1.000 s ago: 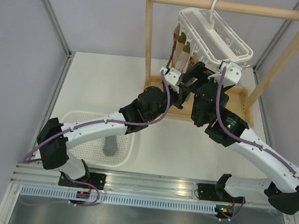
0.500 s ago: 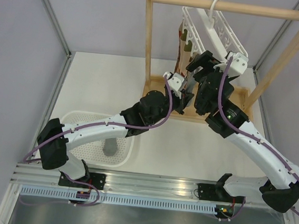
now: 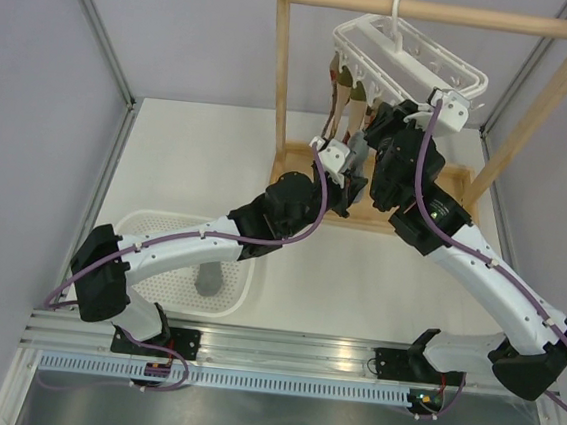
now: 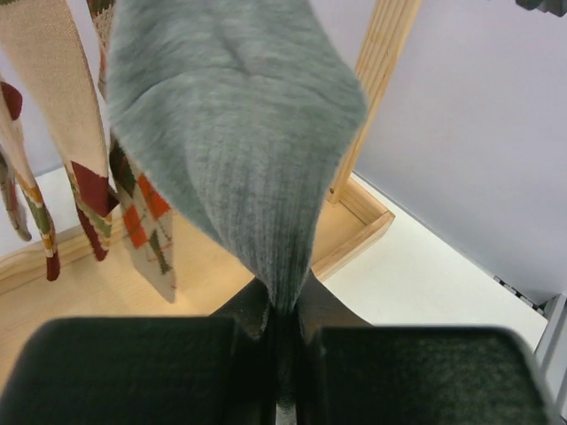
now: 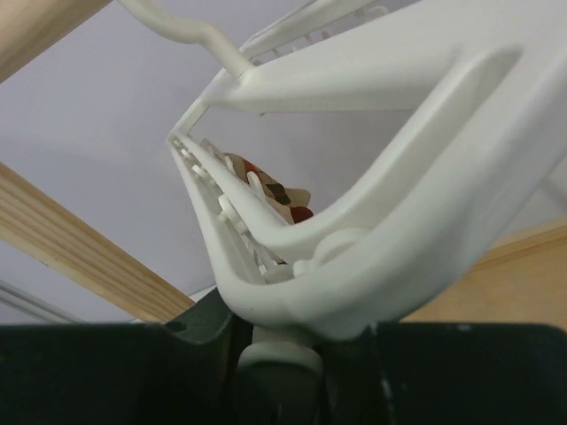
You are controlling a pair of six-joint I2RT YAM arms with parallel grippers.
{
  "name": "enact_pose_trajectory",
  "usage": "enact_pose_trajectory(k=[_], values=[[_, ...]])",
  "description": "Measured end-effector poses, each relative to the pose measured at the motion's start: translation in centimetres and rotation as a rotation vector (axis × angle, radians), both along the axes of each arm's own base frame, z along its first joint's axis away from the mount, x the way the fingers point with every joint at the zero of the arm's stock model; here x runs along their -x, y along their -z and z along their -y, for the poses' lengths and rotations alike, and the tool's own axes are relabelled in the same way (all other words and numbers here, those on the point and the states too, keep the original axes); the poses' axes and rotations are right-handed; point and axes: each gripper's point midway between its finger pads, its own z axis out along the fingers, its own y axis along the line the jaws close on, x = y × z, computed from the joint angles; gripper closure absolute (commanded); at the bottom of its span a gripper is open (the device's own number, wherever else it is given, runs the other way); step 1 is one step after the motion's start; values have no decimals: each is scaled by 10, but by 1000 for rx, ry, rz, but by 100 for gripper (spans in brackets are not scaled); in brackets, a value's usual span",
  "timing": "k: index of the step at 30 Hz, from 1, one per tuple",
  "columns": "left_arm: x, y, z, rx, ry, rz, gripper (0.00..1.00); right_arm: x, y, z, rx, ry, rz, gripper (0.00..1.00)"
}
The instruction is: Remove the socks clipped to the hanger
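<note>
A white desk (image 3: 198, 164) sits between lilac walls (image 3: 180, 32). One wooden rack (image 3: 443, 14) carries one tilted hanger (image 3: 419, 55), with at least three patterned socks (image 3: 346, 103) clipped beneath. The left end effector (image 4: 282, 305) is clamped on one grey sock (image 4: 239, 150) beside them. The right end effector (image 5: 279, 350) pinches the hanger's rim. One basket (image 3: 162, 226) holds one loose sock (image 3: 209, 281).

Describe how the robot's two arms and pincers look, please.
Both arms are alike: the left arm and the right arm have slim white links, bulky black joints and a purple cable running alongside. The left pincer and the right pincer are blocky and matte black.
</note>
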Motion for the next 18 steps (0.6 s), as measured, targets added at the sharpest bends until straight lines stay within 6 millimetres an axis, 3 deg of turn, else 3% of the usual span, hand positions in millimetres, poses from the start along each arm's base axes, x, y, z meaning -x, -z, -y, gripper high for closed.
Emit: enact_pose_trajectory(k=[4,6,8,9,11,18], values=[[0,0,0,-1,0,0,98,0,-1,-1,2,-7,1,98],[0,0,0,-1,0,0,98,0,-1,-2,5,-11,2,94],[0,0,0,-1,0,0,98,0,-1,-2,6,-14,2,79],[0,0,0,-1,0,0,98,0,-1,-2,7,-15,1,53],[0,0,0,-1,0,0,98,0,0,-3,11,-18,0,30],[-3,6,-4,-15,-24,-9,98,6,6,2,43,-33,-23,22]])
